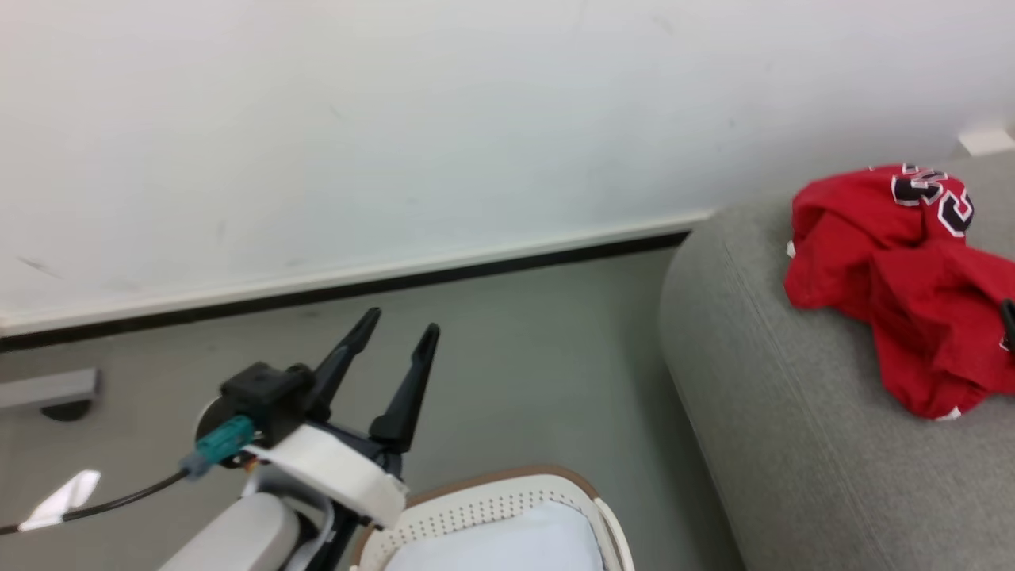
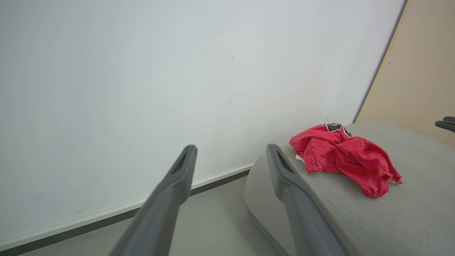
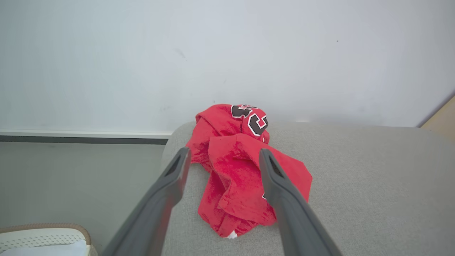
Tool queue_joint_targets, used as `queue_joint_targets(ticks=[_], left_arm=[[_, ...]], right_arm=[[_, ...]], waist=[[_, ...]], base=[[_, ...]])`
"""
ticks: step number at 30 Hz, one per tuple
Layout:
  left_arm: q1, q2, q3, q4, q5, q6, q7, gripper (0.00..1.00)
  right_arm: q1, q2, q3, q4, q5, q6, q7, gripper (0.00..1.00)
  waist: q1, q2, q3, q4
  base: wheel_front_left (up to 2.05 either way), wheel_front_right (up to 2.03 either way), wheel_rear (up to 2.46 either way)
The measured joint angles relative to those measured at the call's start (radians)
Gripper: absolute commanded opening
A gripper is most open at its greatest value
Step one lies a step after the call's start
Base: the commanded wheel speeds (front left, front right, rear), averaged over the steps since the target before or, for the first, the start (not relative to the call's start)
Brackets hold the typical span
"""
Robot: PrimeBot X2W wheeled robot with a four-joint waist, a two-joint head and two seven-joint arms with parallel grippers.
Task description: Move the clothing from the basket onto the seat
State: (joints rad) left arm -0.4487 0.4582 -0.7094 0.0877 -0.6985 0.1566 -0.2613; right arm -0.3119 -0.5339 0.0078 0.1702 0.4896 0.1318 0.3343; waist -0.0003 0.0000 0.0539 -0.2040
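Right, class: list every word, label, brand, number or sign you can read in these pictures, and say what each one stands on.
Black numerals outlined in white, on the red clothing: crumpled into the folds, so not readable whole; the clearer one may be a "2".
The seat, the basket and the wall: no readable text on any of them.
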Motion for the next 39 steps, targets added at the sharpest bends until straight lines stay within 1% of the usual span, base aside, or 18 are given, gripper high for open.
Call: queue_joint_targets(ticks=[4, 6, 8, 9, 11, 13, 15, 19, 23, 26, 30, 33, 39], left_arm=[[0.056, 0.033, 0.072, -0.032, -0.014, 0.033, -0.001, 1.00], [0.094, 0.046, 0.110, -0.049, -0.014, 0.055, -0.002, 1.00], [0.137, 0.054, 0.160, -0.059, -0.013, 0.088, -0.002, 1.00], [0.158, 0.056, 0.181, -0.062, -0.012, 0.094, -0.002, 1.00], [0.207, 0.048, 0.227, -0.074, -0.009, 0.111, -0.002, 1.00], [0.262, 0.036, 0.269, -0.087, 0.001, 0.119, -0.002, 1.00], [0.318, 0.015, 0.310, -0.102, 0.007, 0.115, -0.003, 1.00], [0.413, -0.037, 0.402, -0.107, 0.025, 0.088, -0.003, 1.00], [0.480, -0.107, 0.481, -0.104, 0.077, 0.028, -0.003, 1.00], [0.521, -0.160, 0.532, -0.097, 0.136, -0.008, -0.003, 1.00], [0.563, -0.229, 0.593, -0.069, 0.198, -0.067, -0.003, 1.00], [0.577, -0.271, 0.629, -0.043, 0.247, -0.111, -0.003, 1.00], [0.578, -0.325, 0.681, -0.001, 0.322, -0.179, -0.003, 1.00]], right_arm=[[0.037, 0.057, -0.023, -0.107, -0.024, 0.000, -0.009, 1.00], [0.050, 0.115, -0.047, -0.134, -0.041, 0.000, -0.039, 1.00], [0.081, 0.177, -0.045, -0.146, -0.058, 0.000, -0.057, 1.00], [0.099, 0.206, -0.044, -0.151, -0.067, 0.000, -0.075, 1.00], [0.121, 0.250, -0.040, -0.163, -0.087, 0.000, -0.119, 1.00], [0.147, 0.294, -0.035, -0.166, -0.107, 0.000, -0.169, 1.00], [0.180, 0.323, -0.026, -0.160, -0.119, 0.000, -0.216, 1.00], [0.211, 0.350, 0.000, -0.135, -0.145, 0.000, -0.326, 1.00], [0.242, 0.370, 0.031, -0.103, -0.147, 0.000, -0.452, 1.00], [0.269, 0.382, 0.055, -0.070, -0.147, 0.000, -0.520, 1.00], [0.288, 0.407, 0.100, -0.017, -0.147, 0.000, -0.562, 1.00], [0.297, 0.419, 0.119, 0.027, -0.148, 0.000, -0.577, 1.00], [0.303, 0.441, 0.140, 0.061, -0.152, 0.000, -0.591, 1.00]], waist=[[-0.0001, 0.0000, -0.036, 0.046], [0.0000, 0.0000, -0.048, 0.068], [0.0000, 0.0000, -0.058, 0.089], [0.0001, 0.0000, -0.062, 0.098], [0.0001, 0.0000, -0.070, 0.116], [0.0001, 0.0000, -0.083, 0.129], [0.0001, 0.0000, -0.094, 0.140], [0.0001, 0.0000, -0.107, 0.154], [0.0002, 0.0000, -0.115, 0.159], [0.0002, 0.0000, -0.117, 0.162], [0.0002, 0.0000, -0.119, 0.160], [0.0003, 0.0001, -0.120, 0.160], [0.0003, 0.0000, -0.121, 0.155]], base=[[0.00, 0.00, 0.00], [0.00, 0.00, 0.00], [0.00, 0.00, 0.00], [0.00, 0.00, 0.00], [0.00, 0.00, 0.00], [0.00, 0.00, 0.00], [0.00, 0.00, 0.00], [0.00, 0.00, 0.00], [0.00, 0.00, 0.00], [0.00, 0.00, 0.00], [0.00, 0.00, 0.00], [0.00, 0.00, 0.00], [0.00, 0.00, 0.00]])
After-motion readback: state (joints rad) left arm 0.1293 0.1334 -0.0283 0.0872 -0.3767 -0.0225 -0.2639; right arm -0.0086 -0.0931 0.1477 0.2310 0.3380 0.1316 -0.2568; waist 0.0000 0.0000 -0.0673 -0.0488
